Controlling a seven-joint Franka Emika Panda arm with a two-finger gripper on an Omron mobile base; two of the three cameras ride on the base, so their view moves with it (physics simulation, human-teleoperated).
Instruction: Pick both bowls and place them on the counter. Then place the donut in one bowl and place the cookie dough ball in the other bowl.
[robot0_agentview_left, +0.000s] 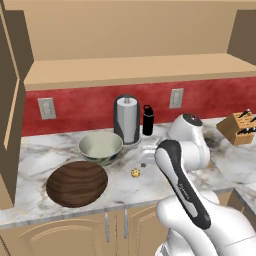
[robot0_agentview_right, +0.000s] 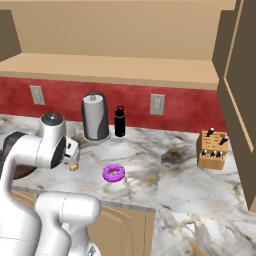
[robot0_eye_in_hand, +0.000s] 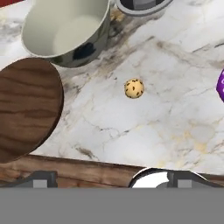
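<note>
Hand (robot0_eye_in_hand: 109, 177) open above cookie dough ball (robot0_eye_in_hand: 134, 88) (no readable labels), marble counter (robot0_eye_in_hand: 144, 127)

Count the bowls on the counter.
2. The ceramic bowl stands near the paper towel holder; the wooden bowl sits in front of it, toward the counter edge.

Counted on the counter (robot0_agentview_right: 175, 185): two bowls, one grey-green ceramic bowl (robot0_agentview_left: 100, 146), one brown wooden bowl (robot0_agentview_left: 77, 183). One purple donut (robot0_agentview_right: 114, 173). One cookie dough ball (robot0_eye_in_hand: 134, 88). One paper towel holder (robot0_agentview_left: 127, 120), one black bottle (robot0_agentview_left: 148, 120), one knife block (robot0_agentview_right: 212, 149). Two wall outlets (robot0_agentview_left: 46, 108) (robot0_agentview_left: 176, 98) spotted on the red backsplash.
</note>
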